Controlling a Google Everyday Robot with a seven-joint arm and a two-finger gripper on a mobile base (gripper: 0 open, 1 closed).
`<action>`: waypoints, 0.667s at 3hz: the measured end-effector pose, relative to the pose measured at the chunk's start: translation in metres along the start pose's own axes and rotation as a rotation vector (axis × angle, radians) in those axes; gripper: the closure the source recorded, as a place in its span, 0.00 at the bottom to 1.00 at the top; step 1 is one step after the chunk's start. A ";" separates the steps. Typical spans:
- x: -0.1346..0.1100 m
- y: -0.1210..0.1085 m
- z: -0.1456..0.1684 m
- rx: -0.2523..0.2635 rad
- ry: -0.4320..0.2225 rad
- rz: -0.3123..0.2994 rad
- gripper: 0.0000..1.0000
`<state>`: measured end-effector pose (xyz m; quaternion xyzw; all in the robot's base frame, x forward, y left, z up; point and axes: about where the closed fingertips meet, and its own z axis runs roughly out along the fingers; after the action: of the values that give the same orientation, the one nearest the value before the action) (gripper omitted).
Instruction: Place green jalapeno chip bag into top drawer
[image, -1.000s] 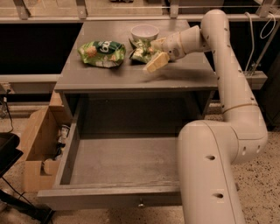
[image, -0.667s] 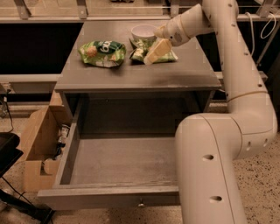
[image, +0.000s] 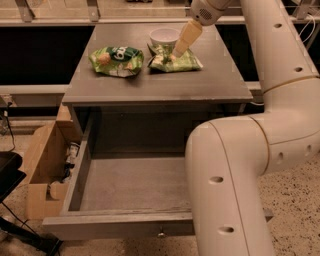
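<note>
The crumpled green jalapeno chip bag (image: 176, 61) lies by the bowl (image: 164, 36), well back from the desk (image: 215, 85) edge. The gripper (image: 177, 53) touches it, and its jaws' state cannot be told. The top drawer (image: 120, 225) stands open below.

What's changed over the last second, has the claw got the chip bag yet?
The wrist rose, and the claw now points steeply down onto the green jalapeno chip bag instead of reaching in sideways from the right. The bag is not lifted. It, the other green bag, the bowl and the open top drawer stayed put.
</note>
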<state>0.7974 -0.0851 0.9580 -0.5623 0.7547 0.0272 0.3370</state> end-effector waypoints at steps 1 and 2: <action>0.019 -0.023 -0.007 0.103 0.131 -0.014 0.00; 0.035 -0.039 -0.003 0.155 0.151 -0.001 0.00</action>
<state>0.8249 -0.1302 0.9549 -0.5354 0.7775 -0.0738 0.3216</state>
